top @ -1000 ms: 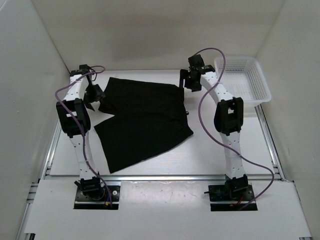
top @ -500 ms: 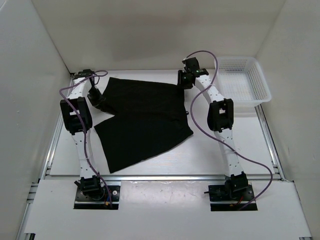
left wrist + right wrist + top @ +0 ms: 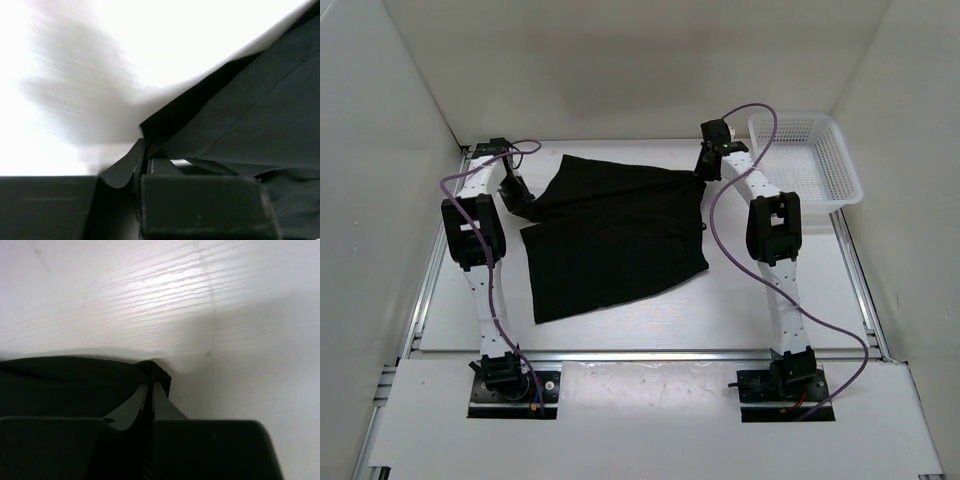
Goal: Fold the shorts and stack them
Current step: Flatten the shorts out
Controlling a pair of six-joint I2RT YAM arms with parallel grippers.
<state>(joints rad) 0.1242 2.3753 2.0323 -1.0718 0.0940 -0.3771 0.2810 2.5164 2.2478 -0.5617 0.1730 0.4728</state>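
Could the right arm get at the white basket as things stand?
Probably yes: the basket sits just beside the right gripper, nothing standing between them. But that gripper is shut on a far corner of the shorts, so the fabric would come along.

We stretch both arms far out, elbows raised. Our left claw (image 3: 525,204) sits at far left, angled inward and down, its fingers (image 3: 122,170) pinched together on a corner of the shorts (image 3: 610,240). Our right claw (image 3: 700,174) points down at far right, likewise clamped on the fabric's edge.
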